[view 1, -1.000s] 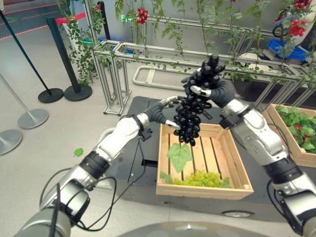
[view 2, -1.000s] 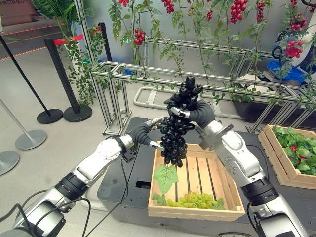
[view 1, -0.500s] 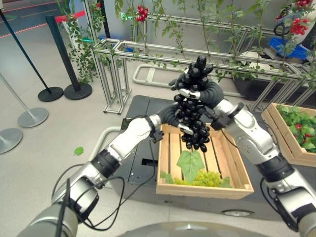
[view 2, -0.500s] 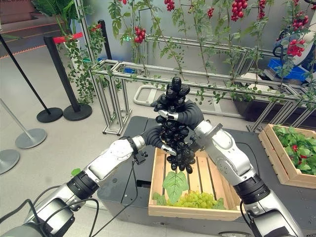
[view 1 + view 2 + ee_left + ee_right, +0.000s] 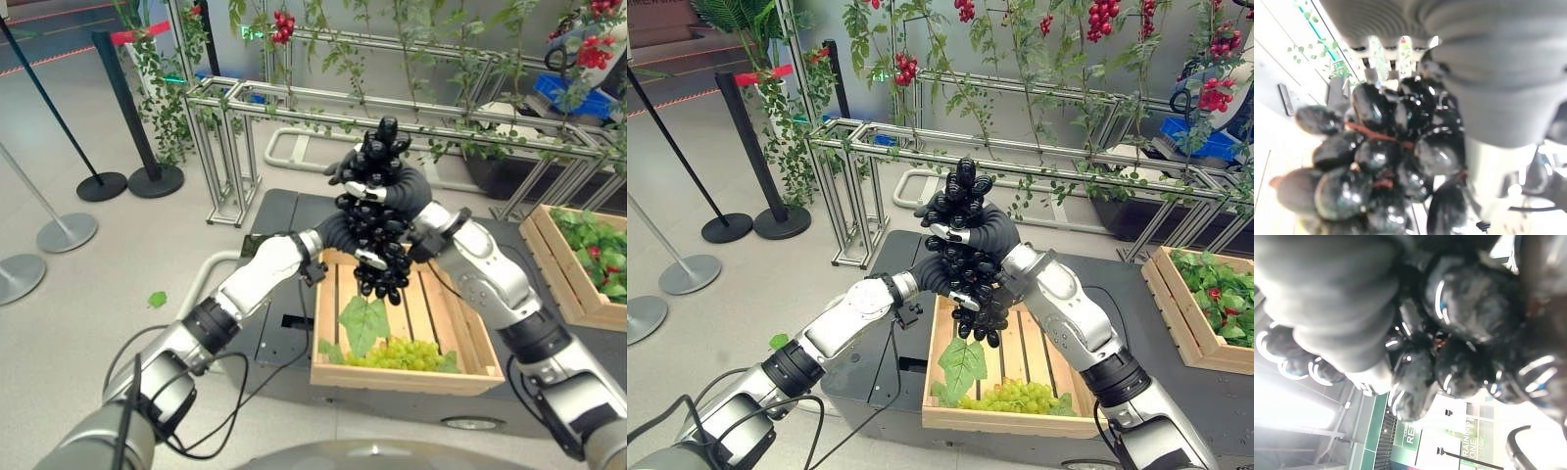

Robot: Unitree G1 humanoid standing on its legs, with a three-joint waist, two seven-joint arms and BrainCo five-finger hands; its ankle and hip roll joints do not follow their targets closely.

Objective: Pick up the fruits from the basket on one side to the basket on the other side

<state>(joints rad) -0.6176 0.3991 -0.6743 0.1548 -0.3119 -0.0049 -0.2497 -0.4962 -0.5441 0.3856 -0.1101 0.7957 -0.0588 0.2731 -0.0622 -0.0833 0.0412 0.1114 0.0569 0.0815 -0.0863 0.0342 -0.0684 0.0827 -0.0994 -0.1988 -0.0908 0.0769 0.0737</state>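
Note:
A bunch of black grapes (image 5: pixel 384 266) hangs over a wooden crate (image 5: pixel 407 378). My right hand (image 5: pixel 397 191) is shut on the bunch's top. My left hand (image 5: pixel 333 233) comes in from the left, its fingers (image 5: pixel 370 258) still open at the bunch's middle. The same bunch sits close before the left hand as dark glossy grapes (image 5: pixel 1376 161) in the left wrist view. In the right wrist view the grapes (image 5: pixel 1469 308) are pressed against that hand. A green leaf (image 5: pixel 362 321) shows just under the bunch. Green grapes (image 5: pixel 402 354) lie at the crate's near end.
A second wooden crate (image 5: pixel 573 294) with green leaves and red fruit stands at the right. Both crates rest on a dark low cart (image 5: pixel 279 211). Metal frames (image 5: pixel 225 147) with vines run behind, and barrier posts (image 5: pixel 147 181) stand at the left.
The right hand has carried the bunch leftward. The left hand has moved right, still open, to the bunch's middle.

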